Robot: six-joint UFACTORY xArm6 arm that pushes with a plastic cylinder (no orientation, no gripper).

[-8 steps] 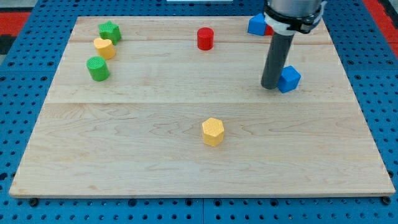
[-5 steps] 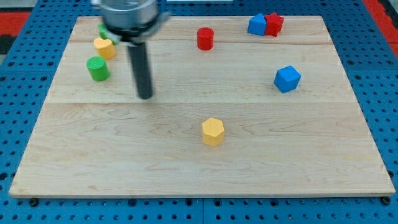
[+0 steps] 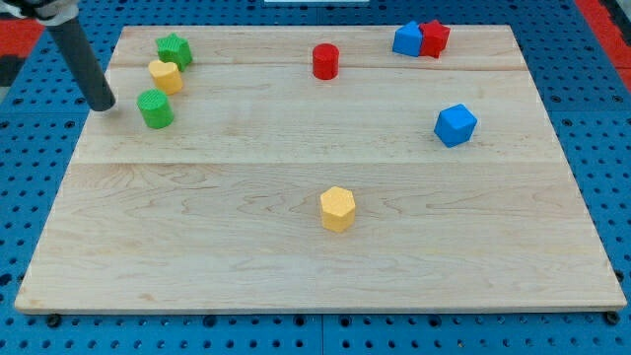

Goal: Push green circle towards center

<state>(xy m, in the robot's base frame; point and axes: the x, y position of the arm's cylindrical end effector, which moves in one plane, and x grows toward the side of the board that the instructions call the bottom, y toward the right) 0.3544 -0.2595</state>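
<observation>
Board (image 3: pixel 296 256), my tip (image 3: pixel 102 105) left of green circle (image 3: pixel 155 108)

The board (image 3: pixel 296 247) is pale, light-grained wood, lying on a blue pegboard (image 3: pixel 30 247) dotted with dark holes, with red showing at the view's top corners. On the wood sit two green blocks — a circle (image 3: pixel 155 108) and a star-like one (image 3: pixel 175 49) — two yellow ones (image 3: pixel 165 75) (image 3: pixel 337 208), a red cylinder (image 3: pixel 325 61), a red star-like block (image 3: pixel 434 37) and two blue blocks (image 3: pixel 407 38) (image 3: pixel 455 125). The rod is dark grey down to my tip (image 3: pixel 102 106).

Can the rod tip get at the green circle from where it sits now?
Probably yes. My tip sits just to the view's left of the green circle, with bare board between them. The yellow block lies above, off the line toward the center.
</observation>
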